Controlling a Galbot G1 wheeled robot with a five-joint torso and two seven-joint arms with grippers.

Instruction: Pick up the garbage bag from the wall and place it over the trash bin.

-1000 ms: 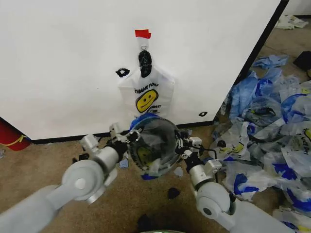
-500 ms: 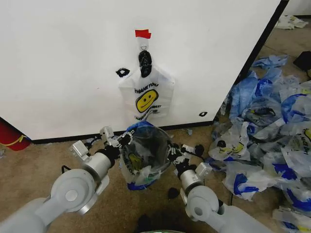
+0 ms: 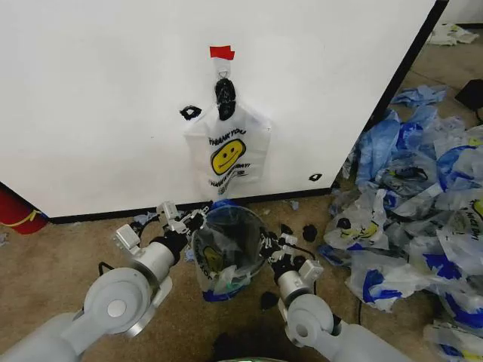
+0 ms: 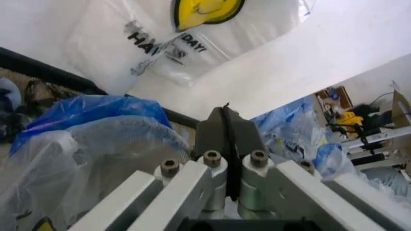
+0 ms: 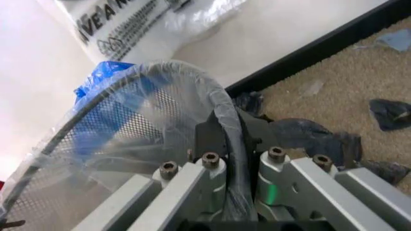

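The garbage bag [image 3: 226,253] is draped over the trash bin [image 5: 138,125] below the wall [image 3: 106,105], its edges pinched by the left gripper [image 3: 189,221] and apparently the right gripper [image 3: 273,245].

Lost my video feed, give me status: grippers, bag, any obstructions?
Left gripper and right gripper both shut on the garbage bag, stretched over the trash bin. Bag bunch hanging on wall behind. Nothing blocking.

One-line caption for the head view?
Both grippers, left and right, hold the garbage bag over the trash bin.
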